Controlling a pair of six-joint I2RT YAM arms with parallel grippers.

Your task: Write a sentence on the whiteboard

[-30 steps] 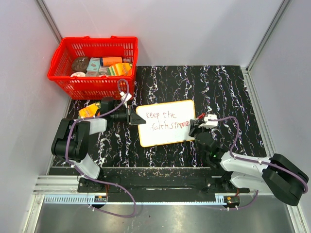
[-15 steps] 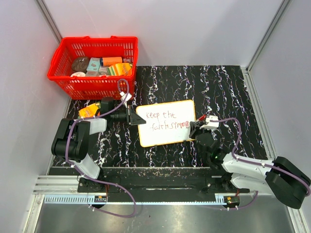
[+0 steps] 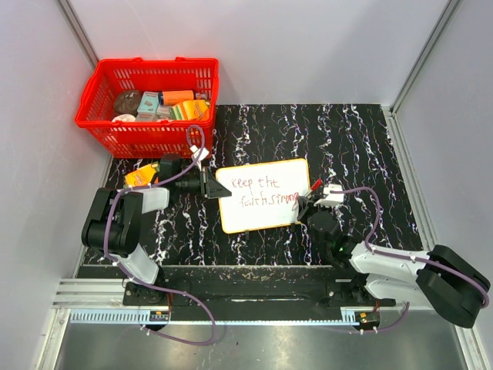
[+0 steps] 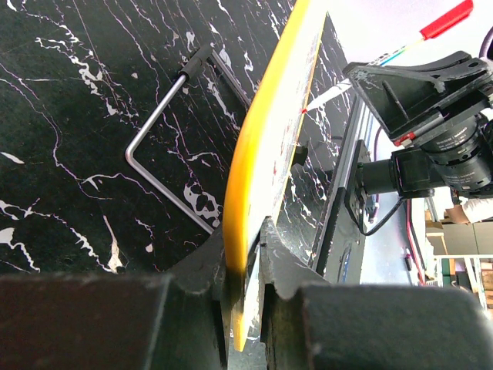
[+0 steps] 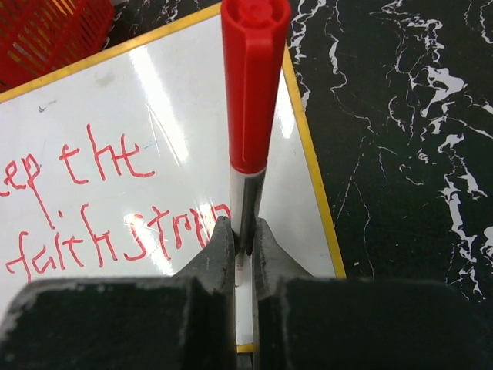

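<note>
The whiteboard, white with an orange-yellow rim, is held tilted over the black marbled table. My left gripper is shut on its left edge. In the left wrist view the rim runs edge-on between the jaws of that gripper. The sentence stands in red in two lines, and the right wrist view shows "the" and "faith stron". My right gripper is shut on a red-capped marker, whose tip touches the whiteboard at the end of the second line. This gripper sits at the board's right edge.
A red basket full of small items stands at the back left. A bent metal rod lies on the table under the board's back side. Grey walls enclose the table on three sides.
My right gripper with the marker has shifted a little left and nearer, onto the end of the second line. The left gripper and the board have not moved.
</note>
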